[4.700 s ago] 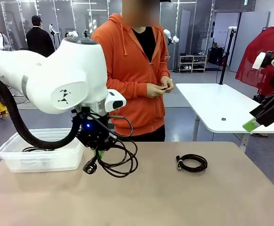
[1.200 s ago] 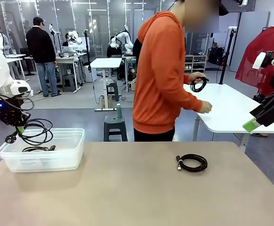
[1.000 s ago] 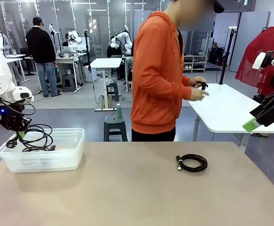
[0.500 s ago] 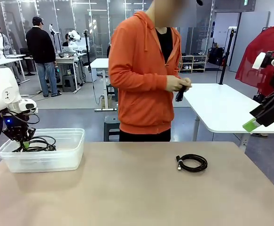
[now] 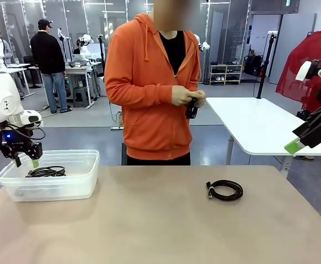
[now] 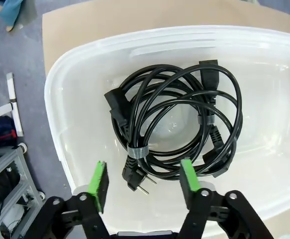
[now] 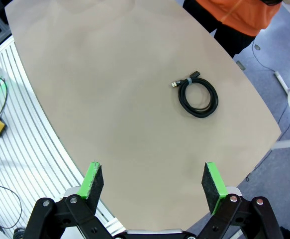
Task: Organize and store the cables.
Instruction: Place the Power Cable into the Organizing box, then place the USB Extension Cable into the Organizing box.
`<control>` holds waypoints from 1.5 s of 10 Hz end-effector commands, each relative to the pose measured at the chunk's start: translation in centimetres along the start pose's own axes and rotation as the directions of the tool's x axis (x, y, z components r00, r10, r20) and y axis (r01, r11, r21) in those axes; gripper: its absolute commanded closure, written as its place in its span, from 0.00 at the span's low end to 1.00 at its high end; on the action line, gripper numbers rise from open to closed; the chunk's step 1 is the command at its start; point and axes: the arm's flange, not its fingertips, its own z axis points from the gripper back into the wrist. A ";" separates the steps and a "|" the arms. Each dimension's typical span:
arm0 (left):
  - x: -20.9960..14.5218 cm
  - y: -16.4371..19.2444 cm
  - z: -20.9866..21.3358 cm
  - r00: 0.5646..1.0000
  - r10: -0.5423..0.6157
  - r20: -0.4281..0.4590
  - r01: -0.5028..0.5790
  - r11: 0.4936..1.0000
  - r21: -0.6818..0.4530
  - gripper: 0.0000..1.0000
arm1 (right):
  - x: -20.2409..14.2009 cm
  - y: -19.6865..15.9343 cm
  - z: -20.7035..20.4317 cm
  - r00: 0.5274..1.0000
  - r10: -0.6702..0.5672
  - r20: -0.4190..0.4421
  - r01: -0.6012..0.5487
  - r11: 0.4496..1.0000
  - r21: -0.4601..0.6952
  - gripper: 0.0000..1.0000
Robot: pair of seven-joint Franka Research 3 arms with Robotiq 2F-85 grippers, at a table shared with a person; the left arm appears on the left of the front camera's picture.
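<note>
My left jaws hang released, empty, over the clear bin (image 6: 55, 114) at the tabletop's (image 5: 160, 231) left end; coiled cables (image 6: 135, 149) with plugs lie inside it. My right jaws stand wide apart, empty, high at the tabletop's right side. A small coil (image 5: 224, 190) lies right of centre. Beyond, the person's hands (image 5: 183, 97) hold something black, perhaps another cable.

L gripper (image 5: 27, 161) at 9 o'clock in front view, wrist pointing down, jaws apart, gripping nothing. R gripper (image 5: 294, 144) raised at 3 o'clock, tilted, jaws wide, pads free.
</note>
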 end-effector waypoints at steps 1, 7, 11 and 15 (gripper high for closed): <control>-0.5 0.5 0.6 1.000 -0.015 -0.007 0.015 0.999 -0.029 0.00 | -0.1 0.0 -0.1 1.000 -0.007 -0.001 0.007 1.000 -0.002 0.00; -0.1 0.3 0.6 1.000 0.001 0.008 -0.001 1.000 -0.003 0.02 | -0.1 0.0 -0.1 1.000 -0.007 -0.001 0.007 1.000 -0.002 0.00; -0.1 0.3 0.6 1.000 0.001 0.008 -0.001 1.000 -0.003 0.02 | -0.1 0.0 -0.1 1.000 -0.007 -0.001 0.007 1.000 -0.002 0.00; -0.1 0.3 0.6 1.000 0.001 0.008 -0.001 1.000 -0.003 0.02 | -0.1 0.0 -0.1 1.000 -0.007 -0.001 0.007 1.000 -0.002 0.00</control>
